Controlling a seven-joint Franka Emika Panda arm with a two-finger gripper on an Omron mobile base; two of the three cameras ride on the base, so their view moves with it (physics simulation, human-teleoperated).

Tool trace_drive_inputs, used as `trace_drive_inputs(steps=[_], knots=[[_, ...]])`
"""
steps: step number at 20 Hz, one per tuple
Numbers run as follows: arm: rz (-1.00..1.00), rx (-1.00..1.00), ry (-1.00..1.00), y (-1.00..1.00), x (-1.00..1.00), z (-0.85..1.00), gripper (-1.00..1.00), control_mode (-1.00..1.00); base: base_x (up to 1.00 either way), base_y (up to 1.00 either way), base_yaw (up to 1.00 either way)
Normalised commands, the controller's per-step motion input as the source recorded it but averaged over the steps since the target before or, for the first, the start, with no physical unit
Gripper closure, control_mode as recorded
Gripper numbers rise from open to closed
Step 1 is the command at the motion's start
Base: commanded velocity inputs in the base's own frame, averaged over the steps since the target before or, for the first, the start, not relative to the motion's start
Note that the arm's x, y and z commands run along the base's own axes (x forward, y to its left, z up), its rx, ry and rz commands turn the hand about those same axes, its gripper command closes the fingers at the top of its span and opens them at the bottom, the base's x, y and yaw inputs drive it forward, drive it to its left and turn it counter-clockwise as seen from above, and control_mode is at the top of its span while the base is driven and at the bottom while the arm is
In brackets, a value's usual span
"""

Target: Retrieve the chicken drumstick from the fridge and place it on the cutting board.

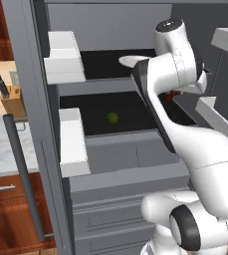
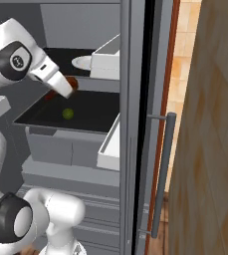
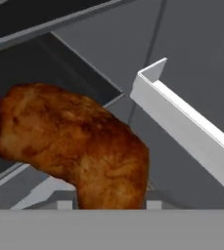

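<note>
The fridge (image 1: 125,154) stands open, with black shelves and grey drawers. My gripper (image 2: 65,88) reaches in over the middle shelf and is shut on the chicken drumstick (image 2: 72,82), a glossy reddish-brown piece. In the hand view the drumstick (image 3: 79,146) looms large right at the gripper (image 3: 108,205) behind the fingertips. A sliver of the drumstick (image 1: 172,94) peeks out behind my forearm in the left base view. The cutting board is out of view.
A small green fruit (image 1: 112,117) lies on the middle shelf and a white plate (image 1: 130,61) on the shelf above. White door bins (image 1: 73,144) (image 2: 110,144) (image 3: 191,122) flank the opening. A knife block (image 1: 13,99) stands on the counter at left, and a tiled wall (image 2: 210,149) at right.
</note>
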Motion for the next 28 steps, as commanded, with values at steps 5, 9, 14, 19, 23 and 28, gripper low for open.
trace_drive_inputs(steps=[5, 9, 14, 19, 23, 28], knots=[[0.16, 0.16, 0.17, 0.08, 0.0, -0.52, 1.0, -1.0, 0.0, 0.0, 0.0], [0.29, 0.11, 0.01, 0.31, -0.07, -0.47, 1.0, -1.0, 0.0, 0.0, 0.0], [0.28, 0.02, 0.0, 0.2, -0.53, -0.21, 1.0, -1.0, 0.0, 0.0, 0.0], [0.09, 0.02, 0.2, 0.06, -0.52, 0.0, 1.0, -1.0, 0.0, 0.0, 0.0], [0.01, 0.03, 0.28, -0.07, -0.12, -0.01, 1.0, -1.0, 0.0, 0.0, 0.0], [0.0, 0.0, 0.12, -0.18, -0.05, -0.12, 1.0, -1.0, 0.0, 0.0, 0.0]])
